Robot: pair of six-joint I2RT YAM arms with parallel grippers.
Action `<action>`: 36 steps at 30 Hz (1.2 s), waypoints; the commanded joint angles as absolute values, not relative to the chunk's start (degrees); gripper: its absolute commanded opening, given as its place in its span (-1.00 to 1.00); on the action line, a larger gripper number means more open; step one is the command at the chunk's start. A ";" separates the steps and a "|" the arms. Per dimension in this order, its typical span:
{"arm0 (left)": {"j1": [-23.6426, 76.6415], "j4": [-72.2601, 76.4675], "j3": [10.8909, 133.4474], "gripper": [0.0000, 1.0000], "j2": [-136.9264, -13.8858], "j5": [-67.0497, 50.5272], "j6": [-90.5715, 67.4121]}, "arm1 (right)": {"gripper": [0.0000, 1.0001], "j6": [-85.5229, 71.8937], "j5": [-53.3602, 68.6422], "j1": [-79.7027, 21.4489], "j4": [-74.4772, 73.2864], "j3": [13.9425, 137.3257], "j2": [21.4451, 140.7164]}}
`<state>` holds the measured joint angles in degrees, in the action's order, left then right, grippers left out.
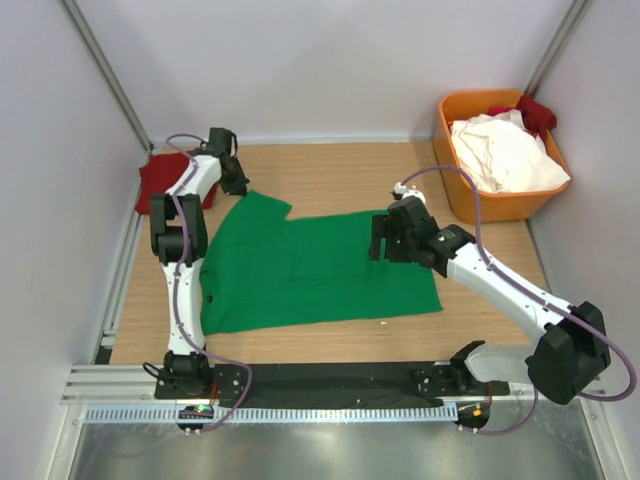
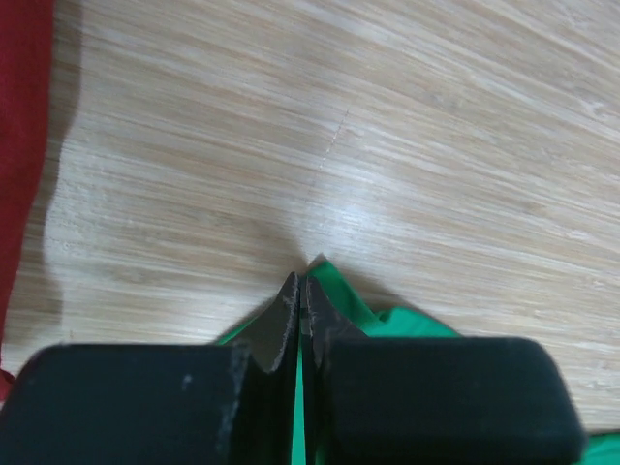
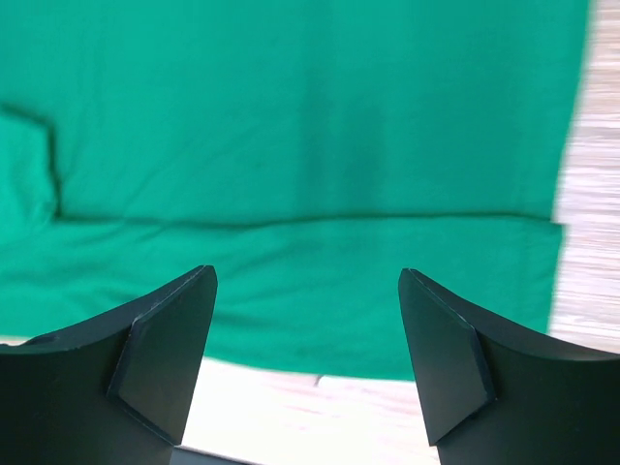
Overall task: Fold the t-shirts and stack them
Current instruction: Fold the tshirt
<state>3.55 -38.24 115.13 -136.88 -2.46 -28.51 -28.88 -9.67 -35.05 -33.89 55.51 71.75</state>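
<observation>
A bright green t-shirt lies spread flat in the middle of the wooden table. My left gripper sits at its far left sleeve corner; in the left wrist view the gripper is shut, with green fabric pinched between the jaws. My right gripper hovers over the shirt's right part. In the right wrist view it is open and empty, with the green shirt and its edge below. A dark red t-shirt lies at the far left.
An orange plastic bin stands at the far right and holds white shirts and a red one. The dark red shirt also shows at the left edge of the left wrist view. Walls enclose the table.
</observation>
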 commanded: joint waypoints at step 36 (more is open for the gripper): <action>5.36 -53.61 108.37 -1.00 -116.98 1.49 -25.58 | 0.27 -22.50 -15.12 -10.55 -32.61 95.45 122.52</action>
